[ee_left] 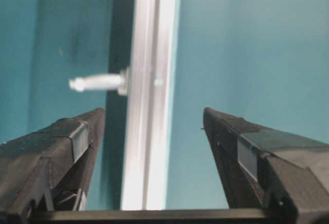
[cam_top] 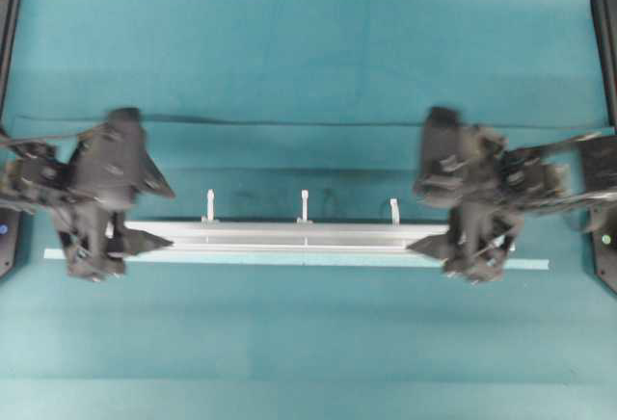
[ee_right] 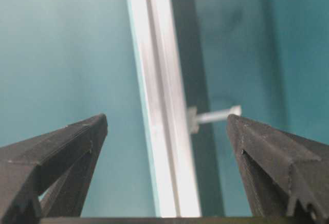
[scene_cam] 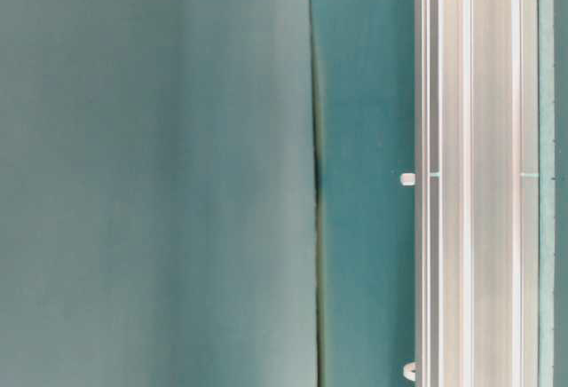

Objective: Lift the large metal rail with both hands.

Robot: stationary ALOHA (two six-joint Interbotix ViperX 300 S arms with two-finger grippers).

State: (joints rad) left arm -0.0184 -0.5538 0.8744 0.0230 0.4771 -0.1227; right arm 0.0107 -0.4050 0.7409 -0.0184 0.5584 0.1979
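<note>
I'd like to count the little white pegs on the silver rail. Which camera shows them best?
The overhead view: all three white pegs stand along one edge of the large metal rail. Table-level shows two stubs; each wrist view shows one clearly.

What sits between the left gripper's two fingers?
The rail runs lengthwise between the open left gripper's fingers, touching neither, with teal mat either side; the left wrist view shows it.
</note>
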